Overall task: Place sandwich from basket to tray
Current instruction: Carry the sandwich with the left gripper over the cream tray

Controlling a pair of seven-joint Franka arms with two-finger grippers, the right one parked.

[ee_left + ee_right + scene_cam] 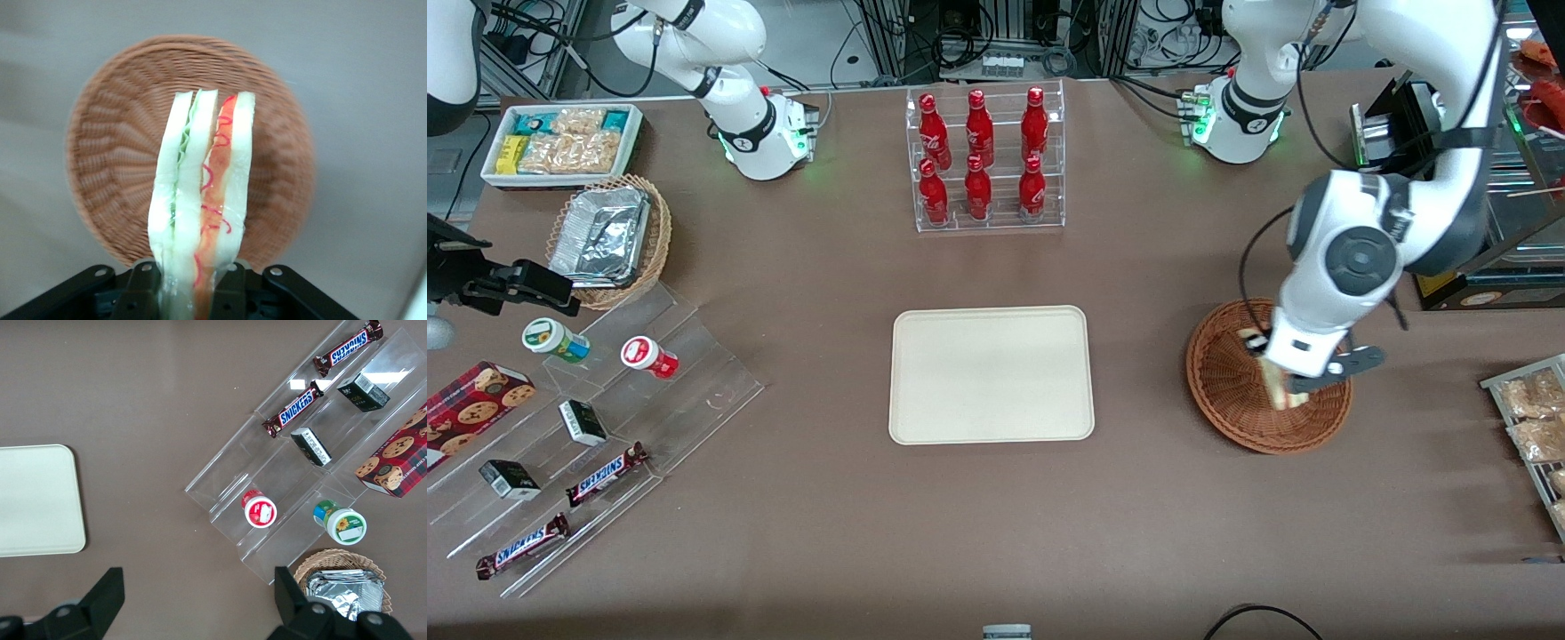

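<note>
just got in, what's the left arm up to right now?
The left arm's gripper is shut on the sandwich, holding it over the reddish-brown basket. In the wrist view the sandwich hangs above the basket's woven floor, seemingly lifted clear. The cream tray, beside the basket toward the parked arm's end, has nothing on it yet.

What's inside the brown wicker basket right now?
Only bare weave shows in the basket. The sandwich hangs above it, pinched in the gripper. The basket floor directly beneath the sandwich and gripper is covered from view.
</note>
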